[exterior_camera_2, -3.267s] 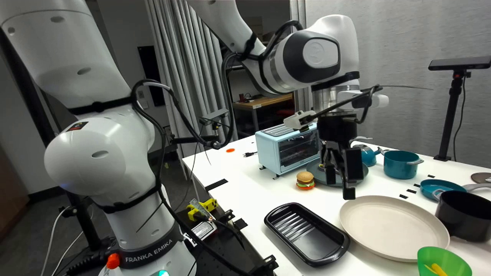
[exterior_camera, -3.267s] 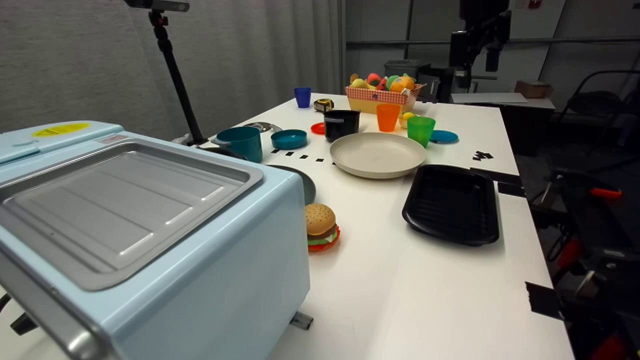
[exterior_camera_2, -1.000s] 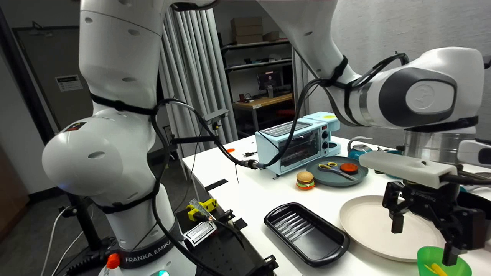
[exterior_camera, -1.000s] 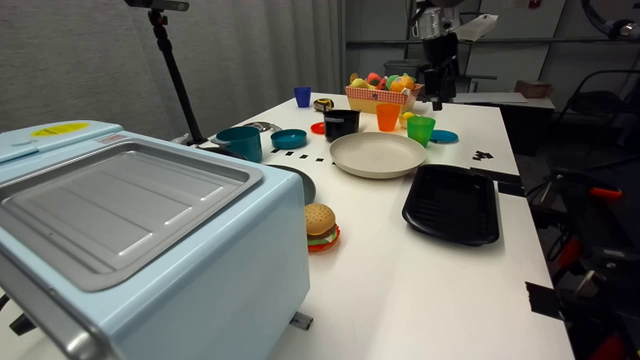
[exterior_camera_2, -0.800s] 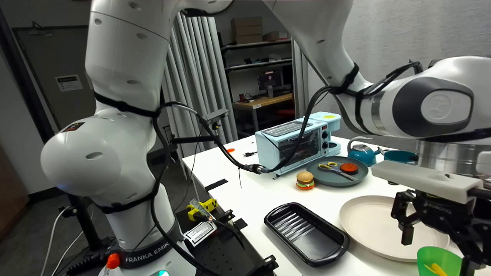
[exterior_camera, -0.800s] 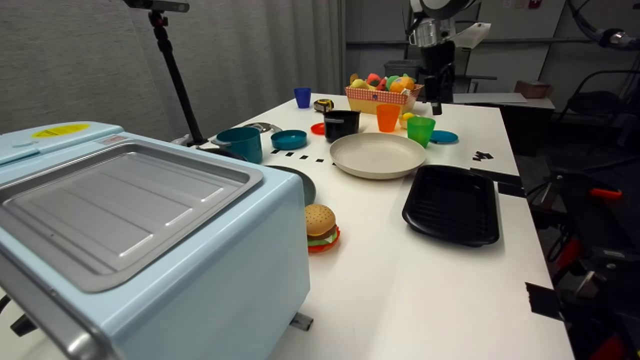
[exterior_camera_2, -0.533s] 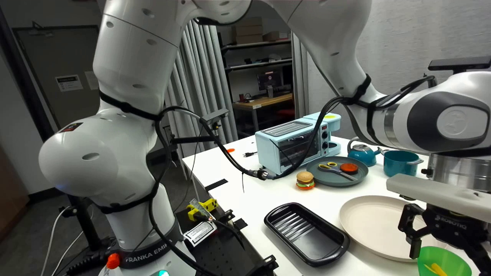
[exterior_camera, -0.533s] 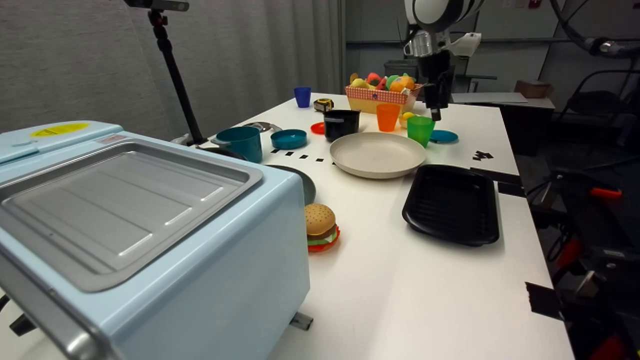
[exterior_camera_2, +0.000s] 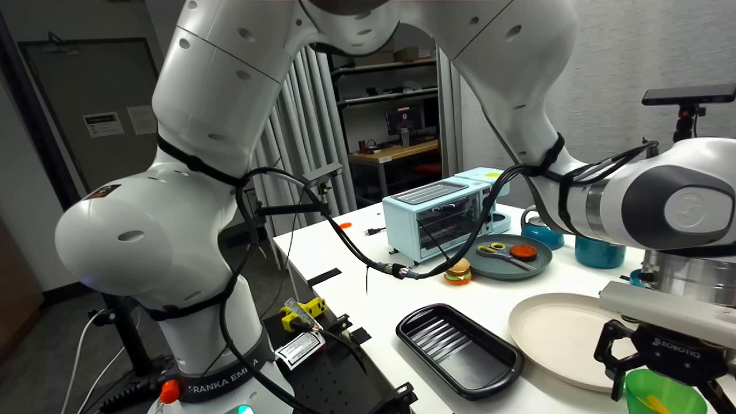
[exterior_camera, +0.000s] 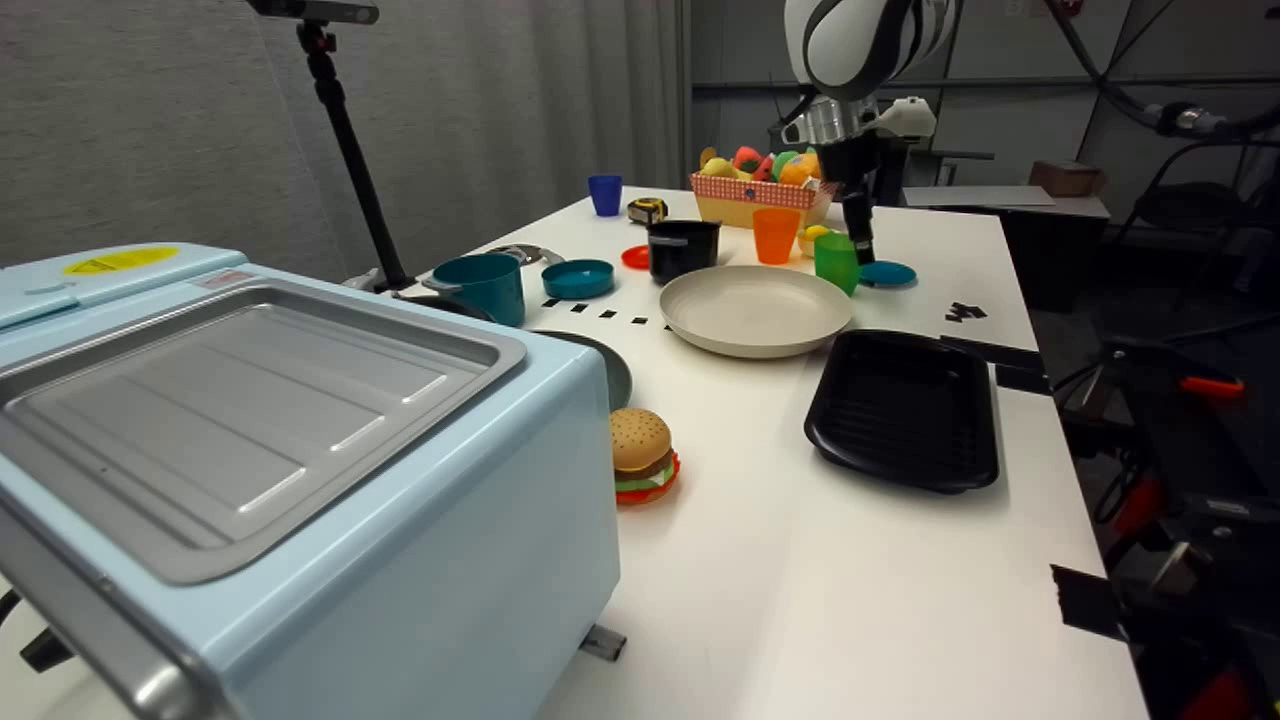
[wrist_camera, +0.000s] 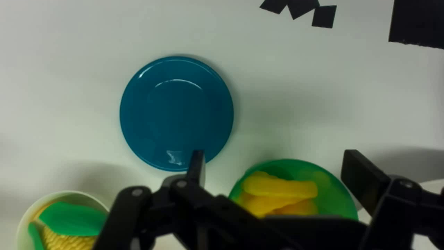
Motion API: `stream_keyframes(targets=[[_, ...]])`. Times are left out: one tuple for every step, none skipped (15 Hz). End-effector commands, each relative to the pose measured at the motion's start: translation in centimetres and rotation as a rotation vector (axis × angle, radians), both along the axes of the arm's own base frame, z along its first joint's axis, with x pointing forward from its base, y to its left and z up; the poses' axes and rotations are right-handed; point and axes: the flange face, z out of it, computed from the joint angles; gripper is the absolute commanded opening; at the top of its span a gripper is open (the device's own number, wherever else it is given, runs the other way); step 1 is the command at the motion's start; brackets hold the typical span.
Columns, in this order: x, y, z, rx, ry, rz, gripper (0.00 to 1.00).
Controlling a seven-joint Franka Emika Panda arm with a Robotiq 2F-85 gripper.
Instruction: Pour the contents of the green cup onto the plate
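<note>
- The hand [wrist_camera: 275, 165] is lower than earlier, fingers [wrist_camera: 364, 180] apart, astride the green cup [exterior_camera: 834, 262].
- Cup upright, contents [wrist_camera: 281, 189] inside, looking nearer the finger toward the plate [exterior_camera: 755, 312].
- Stands just beside the plate, toward the taped edge of the tabletop [exterior_camera: 880, 590].

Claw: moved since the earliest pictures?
Yes: in an exterior view, judged against the plate, the claw has shifted image-right and down, to the green cup.

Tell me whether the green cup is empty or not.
Not empty: in the wrist view, yellow pieces lie inside the green cup; how full, I cannot tell.
</note>
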Motion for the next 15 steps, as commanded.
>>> stream_keyframes(targets=[[1.3, -0.3, -0.4, 0.0, 0.006, 0.051, 1.0], [1.5, -0.2, -0.6, 0.001, 0.002, 0.053, 1.0], [1.7, 0.0, -0.7, 0.0, -0.002, 0.055, 1.0], [1.8, 0.2, -0.9, -0.003, -0.005, 0.059, 1.0], [1.9, 0.3, -1.0, -0.002, -0.006, 0.061, 1.0], [2.0, 0.5, -1.1, 0.0, -0.004, 0.064, 1.0], [2.0, 0.6, -1.3, 0.001, -0.003, 0.068, 1.0], [2.1, 0.7, -1.4, 0.001, -0.003, 0.072, 0.99], [2.1, 0.8, -1.5, 0.001, -0.003, 0.075, 0.9], [2.2, 0.9, -1.6, 0.002, -0.003, 0.077, 0.74], [2.2, 0.9, -1.5, 0.001, -0.006, 0.079, 0.71], [2.3, 1.0, -1.4, 0.002, -0.009, 0.082, 0.65], [2.3, 0.9, -1.3, 0.001, -0.011, 0.083, 0.56], [2.3, 0.8, -1.1, 0.0, -0.014, 0.083, 0.52], [2.3, 0.7, -0.9, -0.002, -0.017, 0.078, 0.52]])
